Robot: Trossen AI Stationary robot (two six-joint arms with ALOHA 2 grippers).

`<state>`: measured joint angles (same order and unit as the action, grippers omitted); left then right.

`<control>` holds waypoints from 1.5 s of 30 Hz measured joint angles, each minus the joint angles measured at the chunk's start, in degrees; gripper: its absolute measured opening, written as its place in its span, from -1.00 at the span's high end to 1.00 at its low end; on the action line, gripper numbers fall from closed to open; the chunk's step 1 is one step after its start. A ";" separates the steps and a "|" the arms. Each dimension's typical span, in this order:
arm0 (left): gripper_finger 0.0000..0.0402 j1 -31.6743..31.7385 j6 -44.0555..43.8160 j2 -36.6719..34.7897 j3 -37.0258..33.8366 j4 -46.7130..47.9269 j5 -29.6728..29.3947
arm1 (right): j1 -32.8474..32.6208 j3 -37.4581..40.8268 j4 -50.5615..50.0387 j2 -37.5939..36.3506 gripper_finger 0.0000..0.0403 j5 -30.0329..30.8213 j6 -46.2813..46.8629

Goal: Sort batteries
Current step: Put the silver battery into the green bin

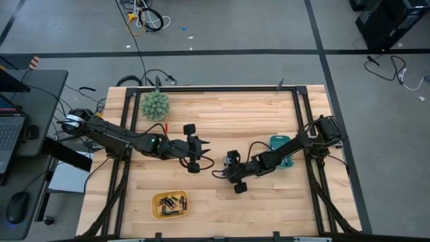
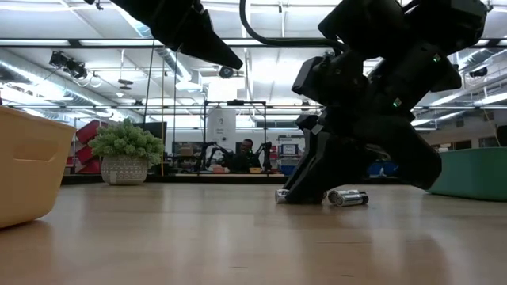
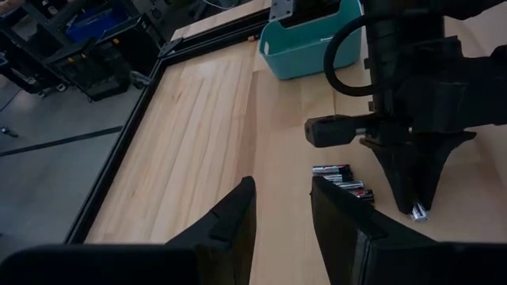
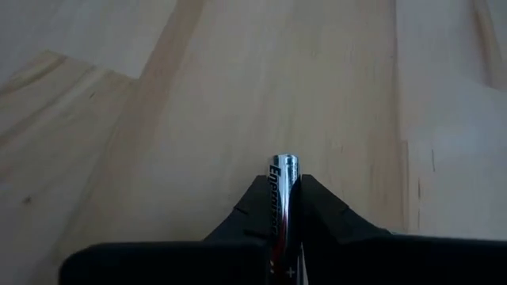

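Near the centre of the high frame, the right gripper (image 4: 283,207) clamps a silvery battery (image 4: 283,180) lengthwise between its jaws, tip pointing forward. Loose batteries (image 3: 342,178) lie just beside it. The left gripper (image 3: 281,207) hovers nearby, jaws parted and empty.

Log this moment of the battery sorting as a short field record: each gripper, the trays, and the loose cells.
right gripper: down at the wooden table, fingers closed on a silvery cylindrical battery
left gripper: open, empty, above the table
loose batteries: small cluster on the table beside the right gripper
yellow tray: holds several dark cells
teal bin: contents hidden
potted green plant: far-left corner
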<state>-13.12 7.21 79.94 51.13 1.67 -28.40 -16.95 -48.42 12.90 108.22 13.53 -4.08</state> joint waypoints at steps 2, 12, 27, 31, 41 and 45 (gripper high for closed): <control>0.40 0.00 0.02 0.00 0.00 0.01 0.00 | 0.00 0.09 -0.51 -0.60 0.86 0.48 -0.55; 0.40 0.00 0.13 0.00 0.00 -0.63 -0.02 | 0.00 0.11 1.95 -1.75 0.86 1.36 -0.06; 0.40 0.00 -0.13 0.00 0.00 -0.54 0.00 | -0.31 0.04 -10.29 -14.12 0.86 3.85 11.67; 0.40 0.02 -0.13 0.00 0.00 -0.54 -0.01 | -0.58 0.02 -18.11 -19.09 0.86 8.49 19.99; 0.40 0.02 0.13 0.00 0.00 -0.50 -0.02 | -8.23 0.04 -44.18 -31.22 0.86 20.95 39.95; 0.40 0.02 0.15 0.00 0.00 -0.50 -0.02 | -12.65 2.10 -53.87 -36.08 0.86 26.05 53.24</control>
<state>-13.10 7.35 79.94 51.13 1.17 -28.42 -29.60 -46.32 -40.97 72.14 39.58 49.16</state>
